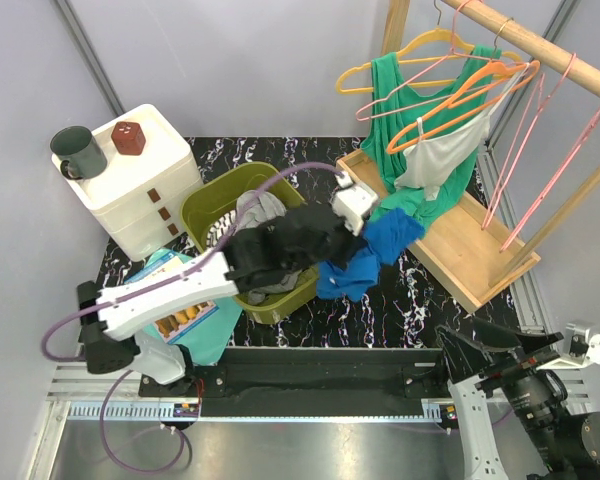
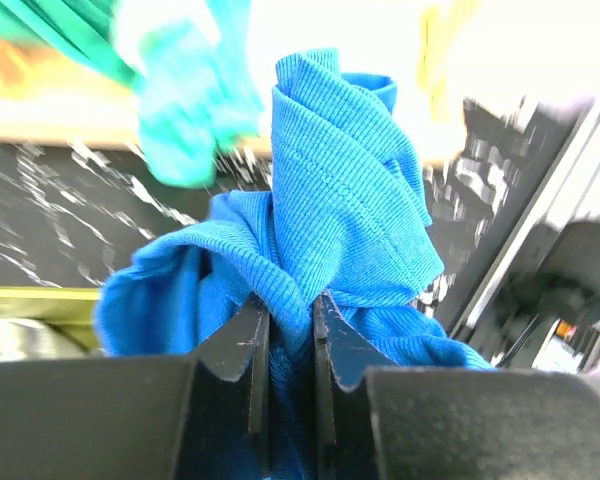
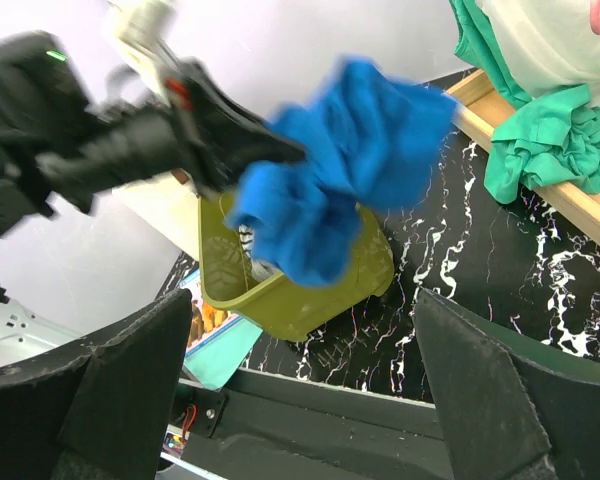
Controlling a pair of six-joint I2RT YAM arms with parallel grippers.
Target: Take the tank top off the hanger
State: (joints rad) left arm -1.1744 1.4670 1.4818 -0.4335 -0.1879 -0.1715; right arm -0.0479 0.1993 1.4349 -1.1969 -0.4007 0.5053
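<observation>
A blue tank top (image 1: 368, 256) hangs bunched from my left gripper (image 1: 373, 228), off any hanger, between the olive basket and the wooden rack. In the left wrist view the gripper (image 2: 290, 310) is shut on a fold of the blue ribbed cloth (image 2: 340, 180). The right wrist view shows the blue top (image 3: 340, 180) held up over the basket's near corner. My right gripper (image 3: 300, 385) is open and empty, raised above the table's near right edge. A green top (image 1: 400, 100) and a white top (image 1: 445, 152) hang on hangers on the rack.
The olive basket (image 1: 205, 205) holds dark and grey clothes. The wooden rack base (image 1: 475, 255) stands at the right, with several empty pink hangers (image 1: 540, 130). A white drawer unit (image 1: 140, 185) with a green mug (image 1: 77, 152) stands at the left. A book (image 1: 180, 320) lies near the front.
</observation>
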